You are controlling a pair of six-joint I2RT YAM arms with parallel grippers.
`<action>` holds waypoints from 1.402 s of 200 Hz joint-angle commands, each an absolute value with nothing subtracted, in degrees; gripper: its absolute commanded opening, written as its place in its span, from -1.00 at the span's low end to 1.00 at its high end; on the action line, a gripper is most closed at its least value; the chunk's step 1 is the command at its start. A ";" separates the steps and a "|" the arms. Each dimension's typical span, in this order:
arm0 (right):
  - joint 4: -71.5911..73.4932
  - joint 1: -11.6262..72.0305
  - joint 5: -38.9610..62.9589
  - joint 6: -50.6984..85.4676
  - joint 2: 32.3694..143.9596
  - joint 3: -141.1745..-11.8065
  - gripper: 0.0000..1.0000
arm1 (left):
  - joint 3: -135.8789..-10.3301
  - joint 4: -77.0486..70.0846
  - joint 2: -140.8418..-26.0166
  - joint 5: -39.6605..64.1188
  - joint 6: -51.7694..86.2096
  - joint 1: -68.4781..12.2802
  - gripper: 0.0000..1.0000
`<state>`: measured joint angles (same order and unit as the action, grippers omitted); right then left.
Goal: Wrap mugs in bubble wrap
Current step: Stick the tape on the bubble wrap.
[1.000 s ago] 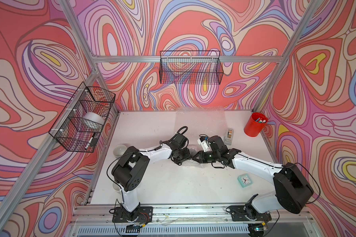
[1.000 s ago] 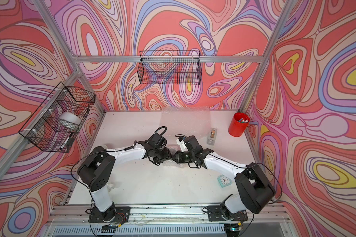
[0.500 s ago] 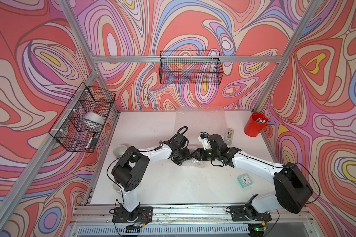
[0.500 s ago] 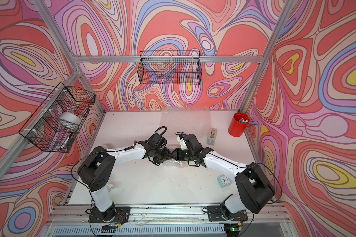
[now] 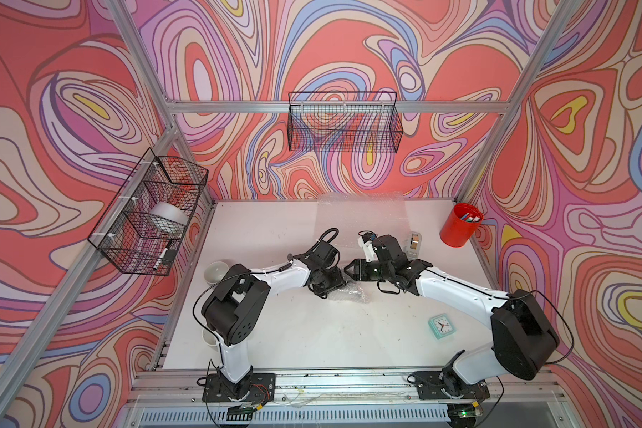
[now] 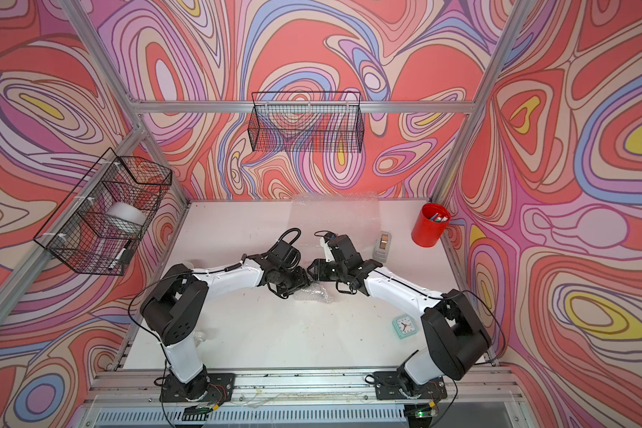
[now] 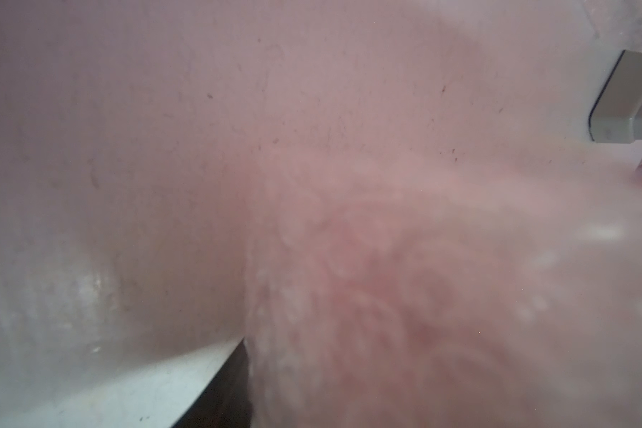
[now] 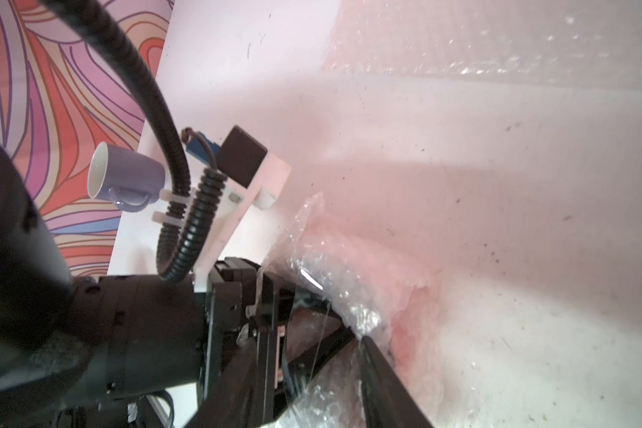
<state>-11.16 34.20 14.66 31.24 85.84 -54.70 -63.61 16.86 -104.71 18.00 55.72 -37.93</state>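
The left end effector [image 5: 338,284] has its jaws pinched around a crumpled bundle of transparent bubble wrap [image 5: 352,295] that lies on the white worktop [image 5: 312,344]. In the right wrist view its dark fingers [image 8: 340,326] reach into the plastic. A red tint shows through the wrap, too blurred to make out a shape. The left wrist view is filled with this bundle [image 7: 386,281], close against the lens.

The right end effector [image 5: 350,267] faces the left one, with its tip just beside the bundle. Its jaws are partly spread.

A flat, shimmery square sheet of bubble wrap [image 5: 360,213] lies beyond both end effectors, near the back wall. A white ceramic mug [image 5: 217,270] stands upright well to the left of the left end effector, beside that arm's elbow at the worktop's edge. A grey tape dispenser [image 5: 415,242] sits near the right end effector's wrist.
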 commanded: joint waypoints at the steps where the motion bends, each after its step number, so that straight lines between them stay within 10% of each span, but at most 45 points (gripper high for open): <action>1: -13.26 34.06 12.83 29.29 84.54 -56.58 -0.32 | -63.03 19.05 -107.14 18.97 55.36 -38.45 0.12; 64: -18.18 34.04 21.97 26.42 88.76 -58.20 -0.98 | -63.74 19.27 -107.23 18.98 54.93 -38.47 0.12; 280: -18.65 33.76 13.04 26.34 100.38 -68.70 -1.00 | -63.38 19.76 -106.90 18.72 54.23 -38.49 0.11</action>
<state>-18.68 34.15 16.40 26.44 97.65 -67.29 -63.77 16.93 -104.79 18.20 54.65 -37.93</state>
